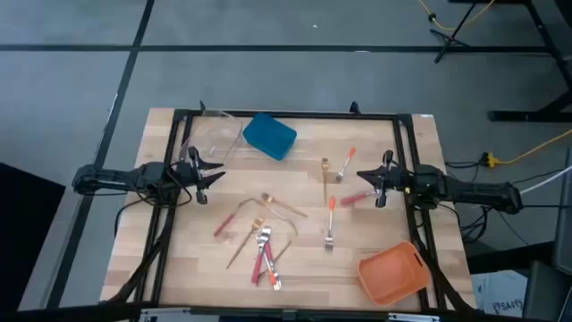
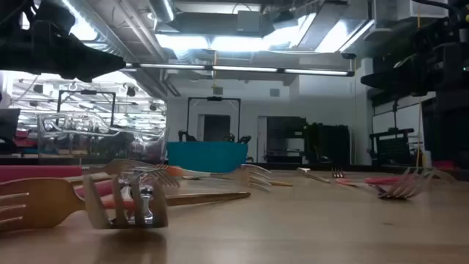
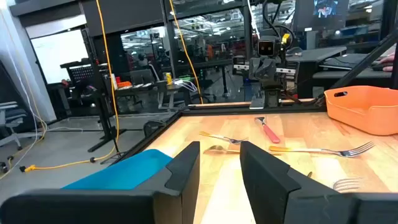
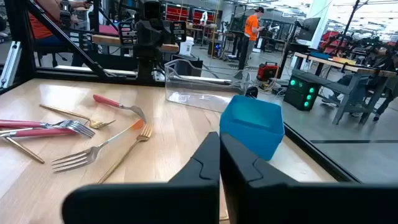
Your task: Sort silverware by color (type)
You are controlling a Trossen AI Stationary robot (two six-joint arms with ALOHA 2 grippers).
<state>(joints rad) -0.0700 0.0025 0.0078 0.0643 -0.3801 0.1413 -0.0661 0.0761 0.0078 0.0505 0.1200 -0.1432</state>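
Note:
The silverware lies loose on the wooden table (image 1: pixel 179 259). A pile of red-handled and gold forks (image 1: pixel 264 255) lies near the front, with a red-handled piece (image 1: pixel 225 222) and gold pieces (image 1: pixel 281 206) beside it. Toward the right lie a gold fork (image 1: pixel 324 174), two orange-handled forks (image 1: pixel 345 163) (image 1: pixel 330 224) and a red-handled piece (image 1: pixel 353 199). My left gripper (image 1: pixel 219 172) (image 3: pixel 219 149) hovers open at the table's left, holding nothing. My right gripper (image 1: pixel 362 176) (image 4: pixel 219 138) hovers shut at the right, just beyond the red-handled piece.
A blue bin (image 1: pixel 269 136) sits at the far middle, with a clear bin (image 1: pixel 210 134) to its left. An orange bin (image 1: pixel 393 273) lies at the near right corner. A black frame (image 1: pixel 286 114) borders the table.

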